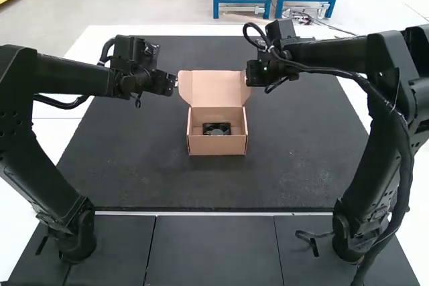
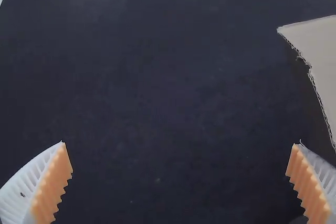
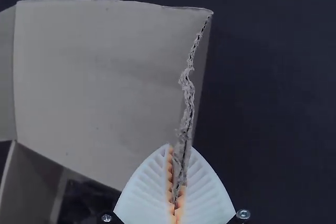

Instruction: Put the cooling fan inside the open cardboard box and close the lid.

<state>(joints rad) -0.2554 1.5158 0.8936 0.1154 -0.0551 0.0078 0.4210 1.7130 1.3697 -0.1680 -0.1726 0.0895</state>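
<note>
A small cardboard box [image 1: 216,140] stands mid-mat with its lid [image 1: 213,88] raised at the back. The black cooling fan [image 1: 216,128] lies inside it, and a dark part of the fan [image 3: 86,203] shows under the lid [image 3: 105,77]. My right gripper [image 1: 252,76] is at the lid's right edge, its white ribbed fingers [image 3: 152,192] shut on the torn side flap [image 3: 191,61]. My left gripper [image 1: 172,86] hovers just left of the lid, open, with orange pads [image 2: 52,182] wide apart over bare mat. A corner of the lid [image 2: 315,51] shows beside it.
The black mat [image 1: 301,145] covers the table, with white surface [image 1: 87,38] beyond its far-left edge. Both arms stretch inward from the sides, leaving open mat in front of and beside the box.
</note>
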